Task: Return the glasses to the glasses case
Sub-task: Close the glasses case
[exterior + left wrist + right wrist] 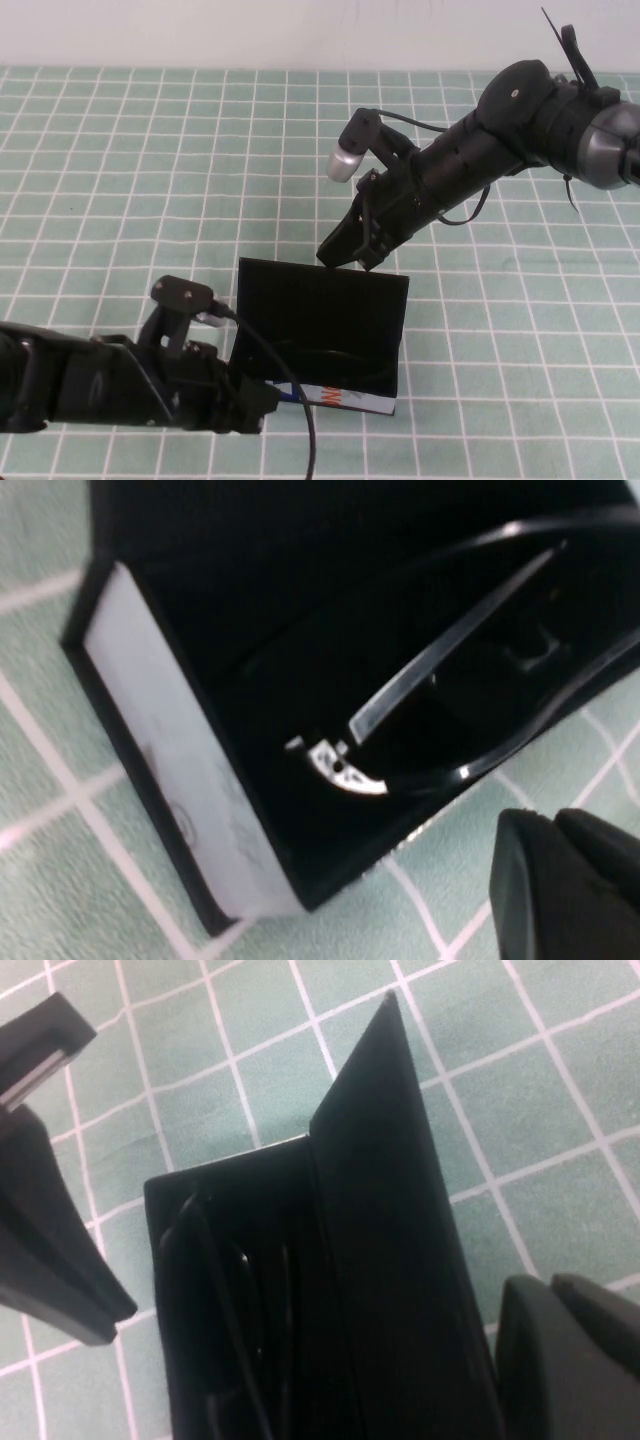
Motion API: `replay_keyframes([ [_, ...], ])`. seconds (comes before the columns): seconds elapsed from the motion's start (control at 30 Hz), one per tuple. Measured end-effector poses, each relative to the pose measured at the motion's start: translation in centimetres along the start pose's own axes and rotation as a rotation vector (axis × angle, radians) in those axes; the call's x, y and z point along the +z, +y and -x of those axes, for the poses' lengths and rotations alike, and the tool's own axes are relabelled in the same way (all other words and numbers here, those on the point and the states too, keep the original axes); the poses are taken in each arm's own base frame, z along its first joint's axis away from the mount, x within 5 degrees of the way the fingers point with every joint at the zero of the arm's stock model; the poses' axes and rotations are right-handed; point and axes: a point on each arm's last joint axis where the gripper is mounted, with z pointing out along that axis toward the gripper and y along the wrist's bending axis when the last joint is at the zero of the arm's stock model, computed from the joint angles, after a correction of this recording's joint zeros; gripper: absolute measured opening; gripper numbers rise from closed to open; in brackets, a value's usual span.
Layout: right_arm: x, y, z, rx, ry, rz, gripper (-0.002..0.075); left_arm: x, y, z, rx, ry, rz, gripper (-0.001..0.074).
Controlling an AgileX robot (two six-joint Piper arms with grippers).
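Observation:
The glasses case stands open mid-table, its black lid upright at the back and its white printed side toward me. The glasses lie inside it, thin black arms and a silver hinge showing; they also show in the right wrist view. My right gripper is closed at the lid's top far edge. My left gripper is low beside the case's front left corner, holding nothing that I can see.
A green tablecloth with a white grid covers the table. My left arm lies along the front left edge. My right arm reaches in from the back right. A cable loops from the left wrist in front of the case.

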Motion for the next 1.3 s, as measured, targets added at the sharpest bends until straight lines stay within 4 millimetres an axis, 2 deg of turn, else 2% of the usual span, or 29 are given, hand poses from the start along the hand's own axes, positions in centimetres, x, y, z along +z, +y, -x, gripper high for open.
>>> replay_keyframes([
  [0.2,0.0,0.0,0.0,-0.002,0.002,-0.004,-0.0011,0.8,-0.6,-0.3,0.018,0.026,0.072,-0.0002],
  [0.63,0.0,0.8,-0.2,0.003,0.026,0.087,-0.0011,0.8,-0.1,0.6,0.005,-0.013,0.147,-0.0002],
  [0.8,0.0,2.2,0.5,-0.019,0.032,0.132,-0.0011,0.8,-0.1,0.6,0.005,-0.014,0.149,-0.0002],
  [1.03,2.1,4.8,0.9,-0.031,0.115,0.191,-0.0011,0.8,0.0,0.6,0.008,-0.013,0.155,-0.0002],
  [1.3,4.7,5.2,-2.1,0.081,0.209,0.242,-0.0011,0.8,-0.2,0.6,0.008,-0.015,0.137,-0.0002],
])
